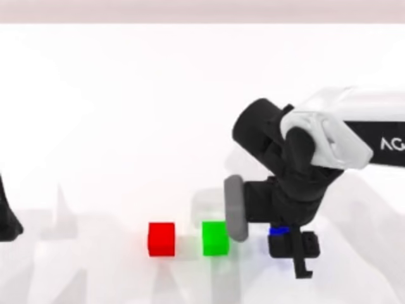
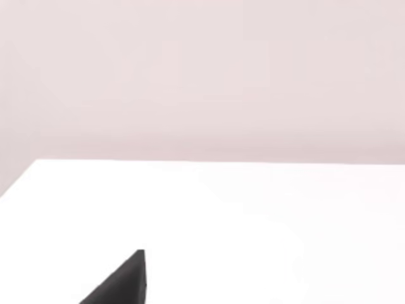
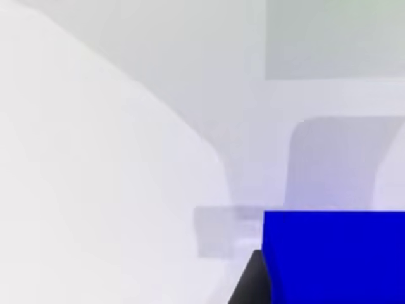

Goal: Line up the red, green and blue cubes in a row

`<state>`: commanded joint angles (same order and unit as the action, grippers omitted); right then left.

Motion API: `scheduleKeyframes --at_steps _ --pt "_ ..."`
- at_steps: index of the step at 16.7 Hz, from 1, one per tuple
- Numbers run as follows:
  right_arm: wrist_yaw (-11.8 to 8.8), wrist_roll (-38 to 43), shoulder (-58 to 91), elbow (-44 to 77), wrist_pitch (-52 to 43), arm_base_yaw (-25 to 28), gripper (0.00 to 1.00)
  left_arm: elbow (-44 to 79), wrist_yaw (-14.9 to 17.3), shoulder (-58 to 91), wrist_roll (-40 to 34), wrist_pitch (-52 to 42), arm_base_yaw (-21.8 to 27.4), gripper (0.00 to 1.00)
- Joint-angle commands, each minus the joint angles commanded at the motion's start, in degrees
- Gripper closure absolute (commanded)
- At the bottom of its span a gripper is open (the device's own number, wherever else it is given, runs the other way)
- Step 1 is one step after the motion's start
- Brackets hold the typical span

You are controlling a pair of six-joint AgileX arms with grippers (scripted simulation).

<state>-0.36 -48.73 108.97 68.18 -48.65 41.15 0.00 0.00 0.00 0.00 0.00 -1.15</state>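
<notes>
From above, the red cube (image 1: 161, 239) and green cube (image 1: 215, 238) sit side by side near the front edge of the white table (image 1: 126, 126), a small gap between them, red to the left. Just right of the green one, the right gripper (image 1: 288, 244) hangs low over the table, its black body covering most of the blue cube (image 1: 277, 231); only a sliver of blue shows under the wrist. Blue lies roughly level with the other two. Whether the fingers are pressed on the cube or spread around it cannot be told here. The left arm (image 1: 7, 218) is parked at the table's left edge, with only a dark piece in sight.

The left wrist view shows bare table, a pale wall behind, and one dark fingertip (image 2: 123, 282) of the left gripper; its state cannot be told.

In the right wrist view, the blue cube (image 3: 335, 256) fills the near corner, with a black finger (image 3: 253, 282) touching its side.
</notes>
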Motion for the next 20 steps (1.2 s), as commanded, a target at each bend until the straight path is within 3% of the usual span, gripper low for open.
scheduleKeyframes --at_steps 4,17,20 --pt "0.01 -0.01 0.09 -0.15 0.18 0.01 1.00 0.00 0.00 0.00 0.00 0.00 0.00 0.00" --pt "0.01 -0.01 0.09 -0.15 0.18 0.01 0.02 0.00 0.00 0.00 0.00 0.00 0.00 0.00" --pt "0.01 -0.01 0.09 -0.15 0.18 0.01 0.00 0.00 0.00 0.00 0.00 0.00 0.00 0.00"
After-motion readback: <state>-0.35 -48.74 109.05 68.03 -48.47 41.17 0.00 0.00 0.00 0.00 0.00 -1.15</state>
